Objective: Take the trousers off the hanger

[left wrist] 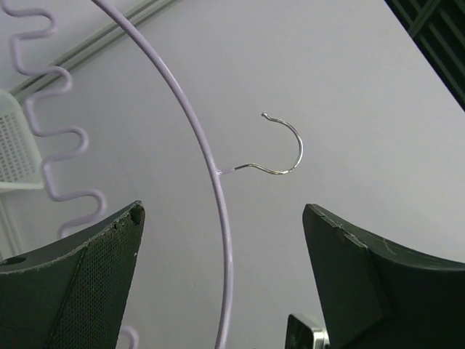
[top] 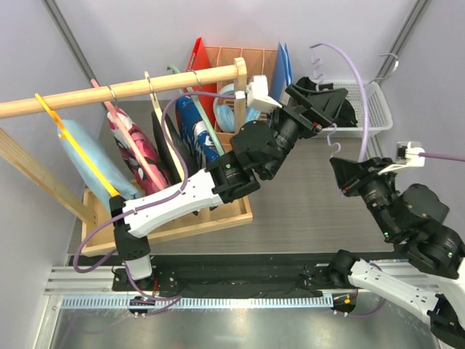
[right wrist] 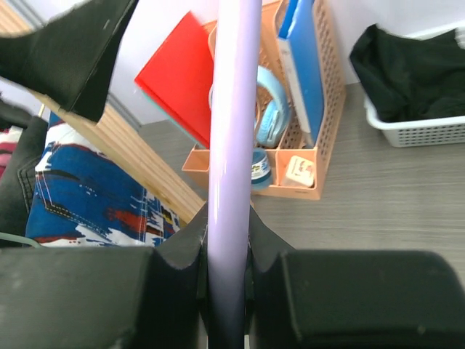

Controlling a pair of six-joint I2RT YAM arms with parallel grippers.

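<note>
A bare lilac hanger (right wrist: 234, 145) is clenched in the right end effector (right wrist: 231, 254) near the white basket (right wrist: 429, 131), where seemingly the black trousers (right wrist: 410, 69) are heaped. The left end effector (left wrist: 223, 211) is released. The blue printed trousers (top: 197, 131), well left of the basket, are not yet unhung.

Overhead and close wrist views share the hanger (right wrist: 234, 145).

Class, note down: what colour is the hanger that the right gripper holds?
Pale lilac. The hanger shows best in the left wrist view.
</note>
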